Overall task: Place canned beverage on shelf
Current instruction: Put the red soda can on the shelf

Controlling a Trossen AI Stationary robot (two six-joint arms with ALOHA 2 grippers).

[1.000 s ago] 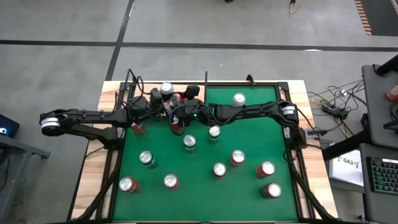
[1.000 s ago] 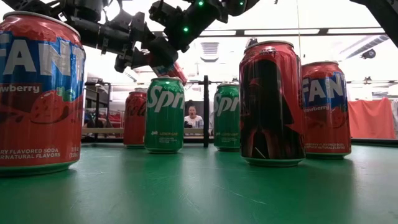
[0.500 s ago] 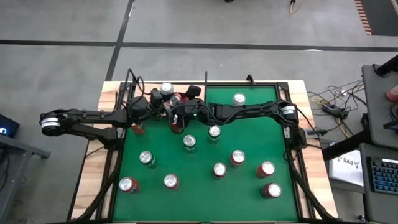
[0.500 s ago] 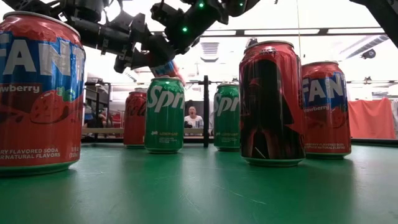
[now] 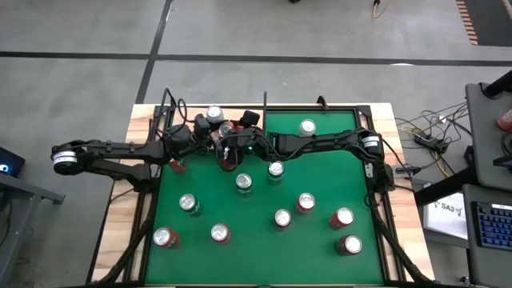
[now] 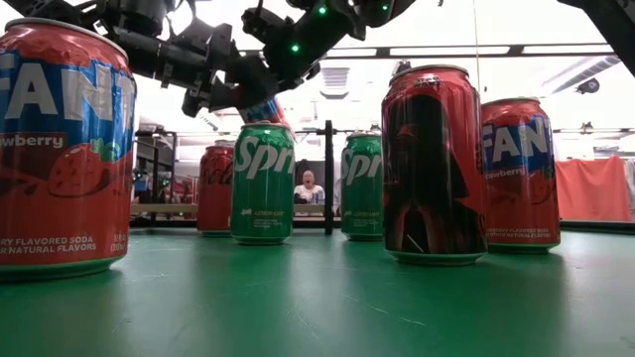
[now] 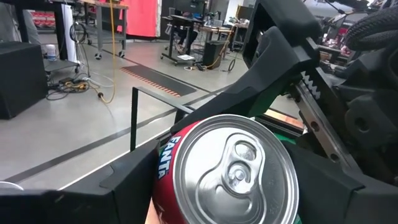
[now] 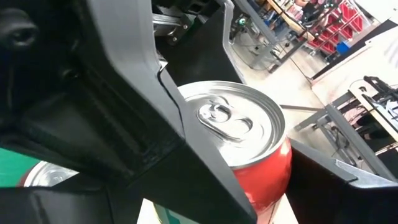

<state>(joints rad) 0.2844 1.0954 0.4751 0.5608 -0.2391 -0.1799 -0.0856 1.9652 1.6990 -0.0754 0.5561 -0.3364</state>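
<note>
Shifted slightly: cylindrical red can (image 7: 227, 171)

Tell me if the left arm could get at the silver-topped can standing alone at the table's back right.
Probably not as things stand. The left gripper is closed on a Fanta can together with the right gripper, and the lone can stands beyond the right arm, which lies across the way.

Even overhead light; ceiling strips (image 6: 446, 51) blow out the low view, silhouetting arms; nearest can (image 6: 62, 149) soft.
</note>
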